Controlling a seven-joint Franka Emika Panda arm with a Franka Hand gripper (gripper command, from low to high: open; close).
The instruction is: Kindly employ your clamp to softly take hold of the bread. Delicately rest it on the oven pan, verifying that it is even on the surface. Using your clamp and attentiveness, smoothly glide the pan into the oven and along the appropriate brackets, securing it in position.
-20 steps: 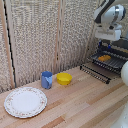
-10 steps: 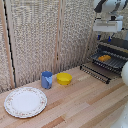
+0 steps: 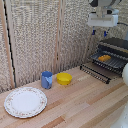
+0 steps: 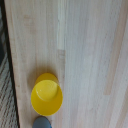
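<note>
The oven (image 3: 119,46) stands at the exterior view's right with its door (image 3: 96,71) folded down. The oven pan (image 3: 116,63), a dark tray of wire bars, sits in the oven's mouth. On the pan lies the bread (image 3: 104,58), a small orange block. My clamp (image 3: 99,33) hangs well above the door and the bread, its blue fingertips (image 3: 93,32) apart and nothing between them. In the wrist view neither the fingers, the bread, the pan nor the oven show.
A yellow bowl (image 3: 63,78) (image 4: 46,96) and a blue cup (image 3: 46,79) (image 4: 41,122) stand mid-table by the woven screen. A white floral plate (image 3: 25,101) lies near the front at the exterior view's left. The robot's white base (image 3: 124,75) is at the right edge.
The clamp has risen and drifted slightly toward the exterior view's left, away from the oven. The bread and pan have not moved.
</note>
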